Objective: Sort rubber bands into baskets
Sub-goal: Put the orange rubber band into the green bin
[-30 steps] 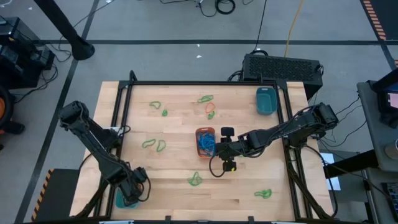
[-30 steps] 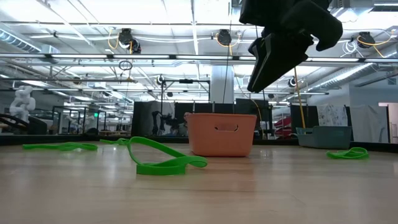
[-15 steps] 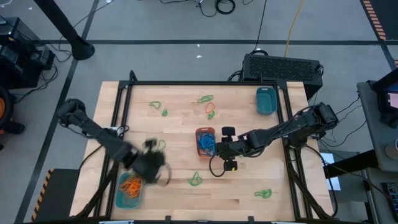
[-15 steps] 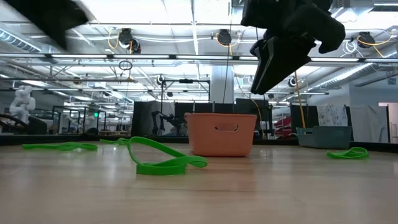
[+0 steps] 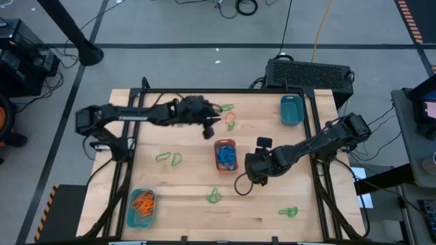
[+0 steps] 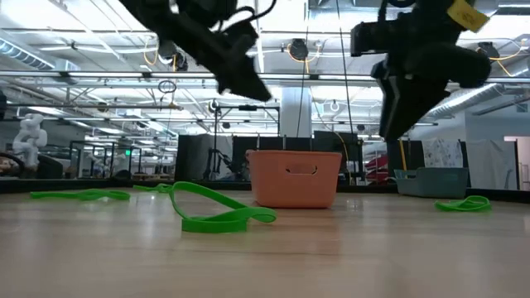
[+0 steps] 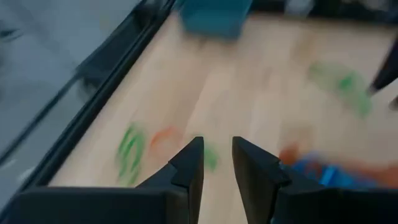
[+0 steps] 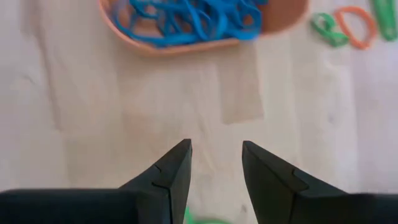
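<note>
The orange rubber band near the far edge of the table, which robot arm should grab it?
Probably the left. In the high view the left gripper, fingers open and empty, hangs right beside the orange rubber band. The right gripper hangs nearer the front, past the orange basket.

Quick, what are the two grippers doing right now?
Left gripper: open, empty, above the table's far side.
Right gripper: open, empty, beside the orange basket.
</note>
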